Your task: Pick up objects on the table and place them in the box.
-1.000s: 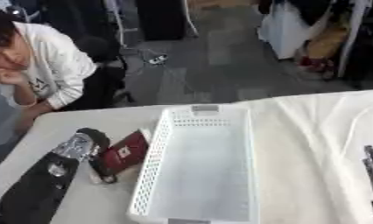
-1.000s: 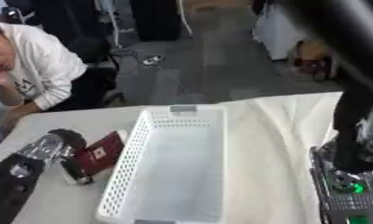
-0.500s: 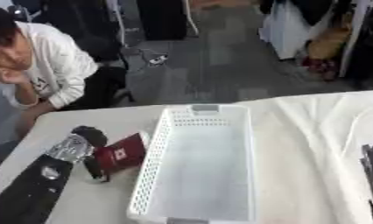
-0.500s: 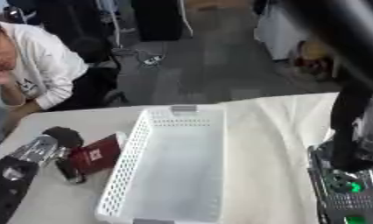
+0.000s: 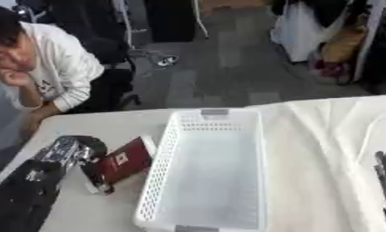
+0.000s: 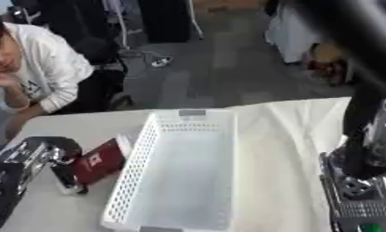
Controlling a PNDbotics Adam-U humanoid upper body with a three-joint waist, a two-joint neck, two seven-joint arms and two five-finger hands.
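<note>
A white perforated basket (image 5: 208,176) stands lengthwise in the middle of the table and is empty. Just left of it lies a dark red paper cup (image 5: 123,161) with a small white label, tilted, its right edge close to the basket wall. My left hand (image 5: 84,146), black with a silver wrist, comes in from the lower left and sits on the cup's left end, with a dark finger (image 5: 98,183) curled under its lower edge. My right hand (image 6: 356,197) shows at the lower right as a grey perforated part under a black arm, well right of the basket.
A white cloth (image 5: 331,149) covers the table's right half, wrinkled, running up to the basket. The bare table top (image 5: 109,122) shows at the left. Beyond the table's far edge (image 5: 291,103) is open grey floor.
Hardly anything differs: my left hand stays on the red cup beside the basket, and the right arm holds its place.
</note>
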